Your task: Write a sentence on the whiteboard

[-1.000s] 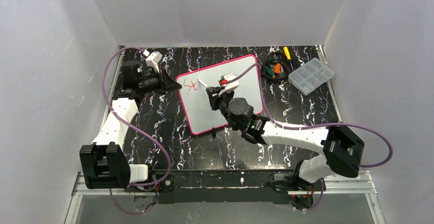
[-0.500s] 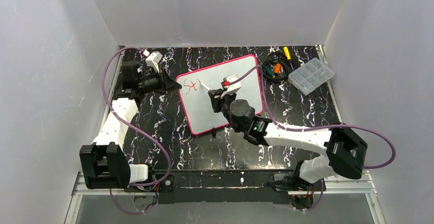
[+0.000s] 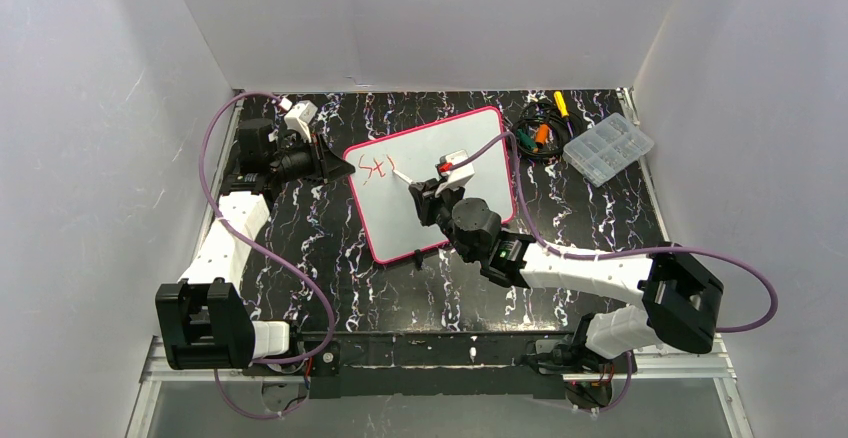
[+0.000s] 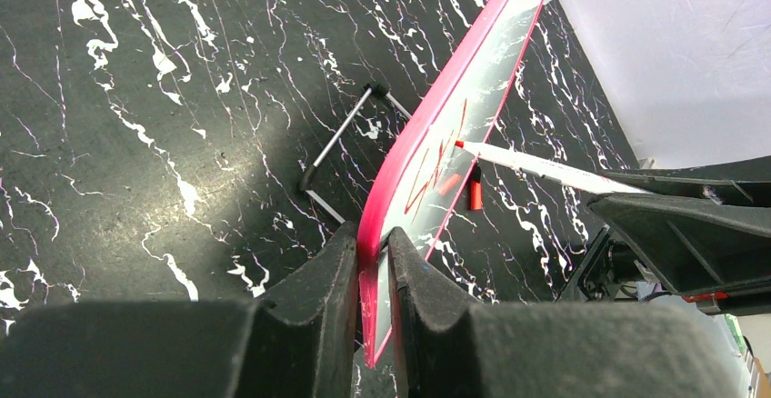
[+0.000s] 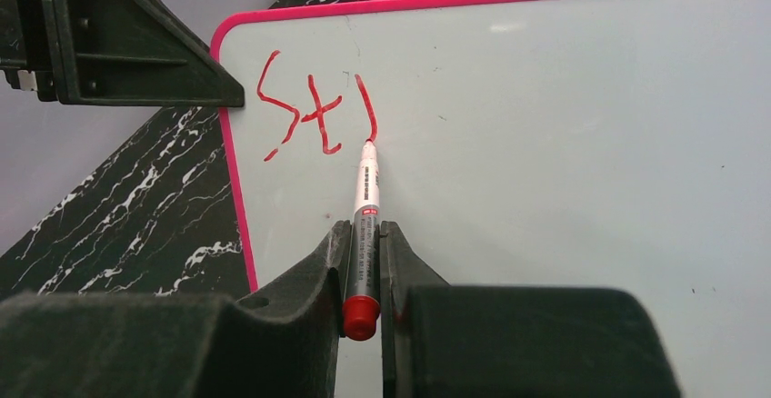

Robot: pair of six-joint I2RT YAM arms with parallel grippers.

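The whiteboard [image 3: 440,173] with its pink-red border lies tilted in the middle of the table. It also shows in the right wrist view [image 5: 564,125] and edge-on in the left wrist view [image 4: 473,80]. My left gripper [image 3: 335,166] is shut on the board's left corner [image 4: 373,262]. My right gripper [image 3: 425,196] is shut on a red marker [image 5: 365,207]. The marker tip touches the board at the end of the sentence [image 5: 314,112], which reads "St" plus one more stroke in red. The marker tip also shows in the left wrist view [image 4: 459,144].
A clear compartment box [image 3: 607,148] sits at the back right, beside a bundle of cables and tools [image 3: 538,128]. A wire stand [image 4: 341,153] lies under the board. White walls close in the table on three sides.
The right gripper has moved the marker downward along the board. A new red stroke now follows the "St".
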